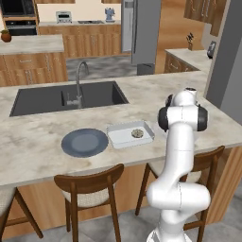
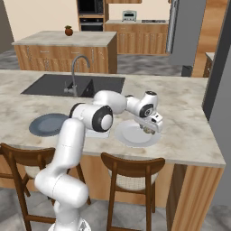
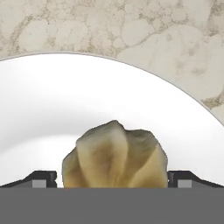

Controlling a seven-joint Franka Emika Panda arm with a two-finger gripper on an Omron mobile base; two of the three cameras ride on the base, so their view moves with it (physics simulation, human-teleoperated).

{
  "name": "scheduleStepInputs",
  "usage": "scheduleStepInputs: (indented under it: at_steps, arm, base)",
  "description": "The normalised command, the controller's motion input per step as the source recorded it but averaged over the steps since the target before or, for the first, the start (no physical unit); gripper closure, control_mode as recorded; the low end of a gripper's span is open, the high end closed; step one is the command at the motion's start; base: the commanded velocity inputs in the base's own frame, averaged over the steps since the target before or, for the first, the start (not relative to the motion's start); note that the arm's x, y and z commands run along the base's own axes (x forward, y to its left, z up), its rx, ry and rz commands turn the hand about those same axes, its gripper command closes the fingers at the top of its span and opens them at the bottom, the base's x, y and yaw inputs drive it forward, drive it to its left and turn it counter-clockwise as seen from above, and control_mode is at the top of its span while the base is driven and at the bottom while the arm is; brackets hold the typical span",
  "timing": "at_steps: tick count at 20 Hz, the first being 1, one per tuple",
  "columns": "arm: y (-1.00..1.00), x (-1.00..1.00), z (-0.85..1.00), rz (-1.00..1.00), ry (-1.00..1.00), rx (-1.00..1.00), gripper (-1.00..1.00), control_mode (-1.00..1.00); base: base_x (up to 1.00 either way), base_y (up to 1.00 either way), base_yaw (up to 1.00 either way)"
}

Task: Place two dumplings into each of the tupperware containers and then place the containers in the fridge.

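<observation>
Marble-look countertop [image 1: 38,142] w/ dark sink [image 1: 71,97] set in it; curved steel faucet [image 1: 79,78] at sink's near edge. Round blue-grey plate [image 1: 85,142] on counter, near front edge. White round plate [image 2: 128,135] also on counter, right base view. Wooden stools [image 1: 90,184] w/ woven seats tucked under overhang. Behind: island [image 2: 63,40] w/ small potted plant [image 2: 68,30]; black wall oven [image 2: 91,20]; toaster [image 2: 129,16] on back counter. Wood cabinets [image 1: 90,42] along back wall.
</observation>
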Motion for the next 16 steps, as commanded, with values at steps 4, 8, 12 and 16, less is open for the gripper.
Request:
scheduleStepInputs:
  at_steps: [4, 8, 12, 16]
  arm:
    - [0.0, 0.0, 0.0, 0.0, 0.02, 0.0, 1.0, -1.0]
    - [0.01, -0.02, 0.0, 0.0, 0.09, 0.0, 1.0, -1.0]
    - [0.54, -0.37, 0.32, 0.0, 0.15, 0.0, 1.0, -1.0]
    - [1.0, -0.28, 0.29, 0.07, 0.2, 0.0, 1.0, -1.0]
  base:
    - [0.0, 0.0, 0.0]
    - [0.0, 0.0, 0.0]
    - [0.0, 0.0, 0.0]
    - [0.0, 0.0, 0.0]
